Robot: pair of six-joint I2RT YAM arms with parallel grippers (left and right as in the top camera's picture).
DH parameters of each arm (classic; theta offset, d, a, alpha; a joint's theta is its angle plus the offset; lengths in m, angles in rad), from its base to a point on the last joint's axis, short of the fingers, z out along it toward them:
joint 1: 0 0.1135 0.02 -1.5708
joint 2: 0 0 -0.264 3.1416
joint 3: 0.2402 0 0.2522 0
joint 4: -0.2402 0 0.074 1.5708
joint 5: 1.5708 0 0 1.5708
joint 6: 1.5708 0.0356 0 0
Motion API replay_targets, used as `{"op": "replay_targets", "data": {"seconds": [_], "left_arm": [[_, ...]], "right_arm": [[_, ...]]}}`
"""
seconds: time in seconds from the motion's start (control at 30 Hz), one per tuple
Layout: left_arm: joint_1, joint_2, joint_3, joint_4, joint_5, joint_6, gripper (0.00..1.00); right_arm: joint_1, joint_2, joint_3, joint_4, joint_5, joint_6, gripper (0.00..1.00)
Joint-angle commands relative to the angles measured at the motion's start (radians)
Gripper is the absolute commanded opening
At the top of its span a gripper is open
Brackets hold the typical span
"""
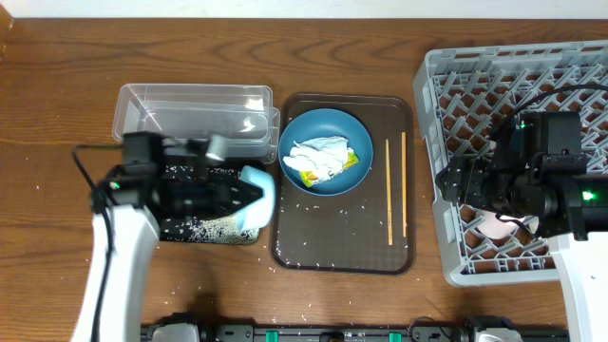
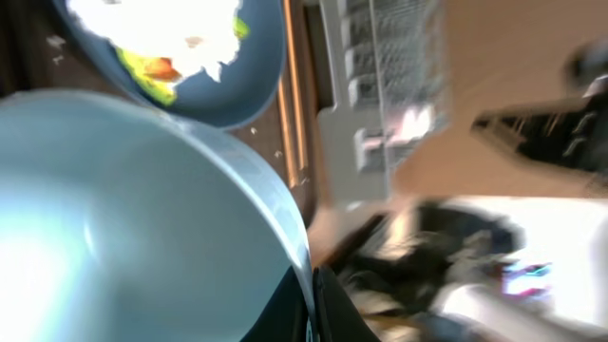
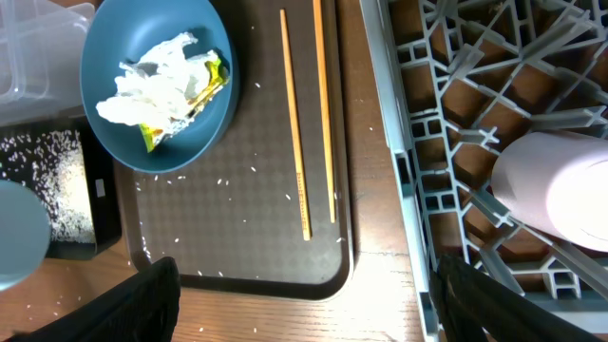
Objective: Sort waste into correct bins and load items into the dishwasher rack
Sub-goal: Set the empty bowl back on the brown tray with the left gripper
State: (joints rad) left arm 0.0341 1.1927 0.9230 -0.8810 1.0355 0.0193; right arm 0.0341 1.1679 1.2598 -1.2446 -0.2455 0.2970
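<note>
Overhead: the left gripper point(image 1: 249, 196) is clamped on the rim of the pale-blue bowl point(image 1: 260, 194), holding it tipped on its side above the right end of the black tray point(image 1: 190, 237), where rice grains point(image 1: 211, 224) lie. The left arm reaches rightward from the table's left side, just below the clear tub point(image 1: 190, 112). The right gripper point(image 1: 454, 180) hovers over the left part of the dishwasher rack point(image 1: 456, 85), its arm coming in from the right. A white cup point(image 1: 494, 229) lies in the rack just beside it. On the brown tray point(image 1: 332, 239), the dark-blue bowl point(image 1: 328, 180) carries the tissue point(image 1: 316, 157) and wrapper point(image 1: 348, 163). Two chopsticks point(image 1: 389, 190) lie side by side to its right.

Left wrist, blurred: the pale-blue bowl fills the lower left, one dark finger point(image 2: 328, 309) against its rim. The dark-blue bowl sits beyond it.

Right wrist: both fingers point(image 3: 142, 304) stand wide apart, gripping nothing, one over the brown tray's corner, the other over the rack. The cup lies on the lattice near the right-hand finger.
</note>
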Motion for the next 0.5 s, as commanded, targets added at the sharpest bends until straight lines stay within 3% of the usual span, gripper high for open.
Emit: {"op": "replay_targets", "data": {"seconds": [0.0, 0.2, 0.33, 0.47], "left_arm": [[-0.219, -0.119, 0.026, 0.032, -0.383, -0.159, 0.06], [-0.687, -0.108, 0.011, 0.109, -0.884, -0.345, 0.06], [-0.897, 0.024, 0.008, 0.225, -1.052, -0.44, 0.08], [-0.992, 0.18, 0.008, 0.321, -1.102, -0.49, 0.1]], "right_arm": [[0.014, -0.002, -0.006, 0.003, 0.006, 0.01, 0.83], [0.014, -0.002, -0.006, 0.003, 0.006, 0.01, 0.84], [0.014, -0.002, -0.006, 0.003, 0.006, 0.01, 0.83], [0.014, -0.002, -0.006, 0.003, 0.006, 0.01, 0.84]]}}
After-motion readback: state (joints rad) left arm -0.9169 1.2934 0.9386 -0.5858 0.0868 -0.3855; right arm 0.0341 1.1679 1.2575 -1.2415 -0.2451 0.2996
